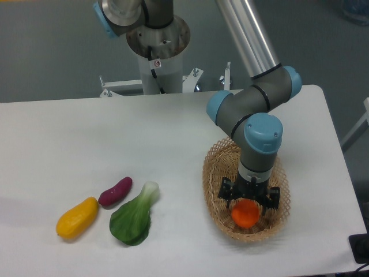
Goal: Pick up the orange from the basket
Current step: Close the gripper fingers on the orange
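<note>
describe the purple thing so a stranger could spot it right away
On the table's left half, three foods lie in a row. The purple vegetable sits between the yellow fruit and the leafy green; it is the smallest and the only dark purple one.

1 orange, 1 basket, 3 veg (loose).

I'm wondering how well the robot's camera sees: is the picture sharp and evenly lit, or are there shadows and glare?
In the fixed camera view the light is soft and even; the orange and basket look slightly soft, not blurred. The gripper hides the orange's top. No strong glare, only a pale sheen along the arm's metal tube.
</note>
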Motion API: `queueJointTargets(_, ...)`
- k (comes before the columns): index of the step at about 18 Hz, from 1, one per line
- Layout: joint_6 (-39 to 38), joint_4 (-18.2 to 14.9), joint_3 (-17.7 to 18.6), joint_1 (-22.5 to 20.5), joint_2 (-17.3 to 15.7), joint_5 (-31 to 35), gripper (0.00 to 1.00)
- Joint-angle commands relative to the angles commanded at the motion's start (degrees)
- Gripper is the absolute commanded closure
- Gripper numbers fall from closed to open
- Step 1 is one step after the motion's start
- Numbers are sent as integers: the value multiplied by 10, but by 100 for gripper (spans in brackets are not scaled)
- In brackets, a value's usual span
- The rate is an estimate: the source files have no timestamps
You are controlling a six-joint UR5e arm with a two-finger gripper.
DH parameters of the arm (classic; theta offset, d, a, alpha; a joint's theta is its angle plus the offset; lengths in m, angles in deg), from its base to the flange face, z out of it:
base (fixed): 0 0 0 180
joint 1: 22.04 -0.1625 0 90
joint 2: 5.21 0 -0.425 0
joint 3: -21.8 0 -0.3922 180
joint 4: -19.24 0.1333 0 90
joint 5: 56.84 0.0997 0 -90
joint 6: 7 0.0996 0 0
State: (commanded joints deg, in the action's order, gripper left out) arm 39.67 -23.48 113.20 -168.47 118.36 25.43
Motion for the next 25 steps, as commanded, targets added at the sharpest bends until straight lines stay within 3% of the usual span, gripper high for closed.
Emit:
queueJointTargets(5,-3,8,-2,4,3,1,0)
queueJointTargets(7,-16,28,-1,4,5,9,7)
queueJointTargets(15,-21,30,-1,5,8,20,8)
queueJointTargets(19,-22,30,-2,9,9,21,19)
queueJointTargets(22,-23,30,-1,9,7,21,34)
queueJointTargets(25,-19,30,-1,9,4,21,38)
